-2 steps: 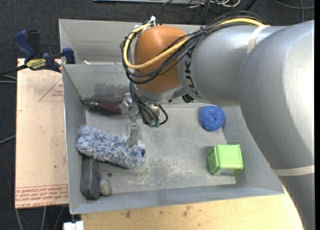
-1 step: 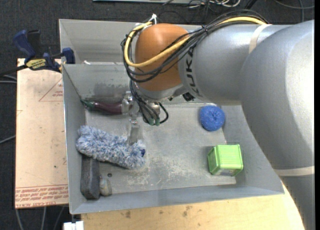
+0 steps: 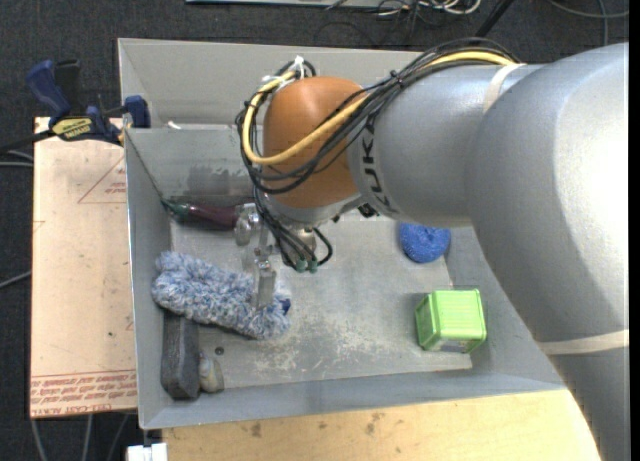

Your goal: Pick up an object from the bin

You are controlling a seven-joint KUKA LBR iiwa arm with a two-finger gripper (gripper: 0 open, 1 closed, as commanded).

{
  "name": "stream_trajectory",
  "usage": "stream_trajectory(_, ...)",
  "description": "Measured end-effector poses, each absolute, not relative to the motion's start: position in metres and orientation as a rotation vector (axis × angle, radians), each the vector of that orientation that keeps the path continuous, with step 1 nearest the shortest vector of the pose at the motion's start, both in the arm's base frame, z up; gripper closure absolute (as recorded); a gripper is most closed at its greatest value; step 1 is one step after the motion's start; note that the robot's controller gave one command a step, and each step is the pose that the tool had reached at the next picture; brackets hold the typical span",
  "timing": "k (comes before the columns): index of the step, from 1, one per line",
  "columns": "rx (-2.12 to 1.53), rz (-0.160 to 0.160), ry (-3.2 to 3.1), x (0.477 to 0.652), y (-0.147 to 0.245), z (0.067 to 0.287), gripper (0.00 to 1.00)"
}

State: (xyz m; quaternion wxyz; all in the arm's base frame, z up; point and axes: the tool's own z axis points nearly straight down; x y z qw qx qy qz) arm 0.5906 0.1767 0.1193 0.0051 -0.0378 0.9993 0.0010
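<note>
**A:** Here we go: the claw [image 3: 263,287] is low in the bin [image 3: 350,344], left of centre in the frame, right on top of the fuzzy blue-and-white cloth [image 3: 205,292].

**B:** Wide or narrow, can you call it?

**A:** I can't tell. The orange cover [image 3: 305,144] and the cables [image 3: 290,244] hang over it, and its lower end is down in the pile of the cloth, at the right-hand end.

**B:** So the cloth is the likely candidate. Where does it lie exactly?

**A:** Lower left of the frame, stretched out slantwise, its left end near the bin's left wall. A dark grey bar [image 3: 180,357] lies just below it, and a dark maroon thing [image 3: 205,215] sits above it, by the back wall.

**B:** Anything else in play?

**A:** A blue lump [image 3: 425,242] and a green box [image 3: 450,320] are well apart, over on the right. They shouldn't interfere.

**B:** What makes this step go well, in your view?

**A:** Soft stuff gives way, so I'd say the claw needs to go deep enough to gather a proper fold, not just a few loose strands. Close firmly, then lift straight up.

**B:** And the risk?

**A:** Grabbing at the very end means the rest will dangle and could drag the grey bar along, or the cloth could slip out. A bite nearer its middle would be safer, I reckon.
</note>
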Motion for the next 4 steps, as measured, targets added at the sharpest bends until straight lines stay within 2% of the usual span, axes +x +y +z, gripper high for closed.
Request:
stream_trajectory(1, -0.313, 0.002, 3.126, 0.5167, 0.1554, 0.0694, 1.00)
stream_trajectory(4, -0.313, 0.003, 3.126, 0.5167, 0.1552, 0.0693, 1.00)
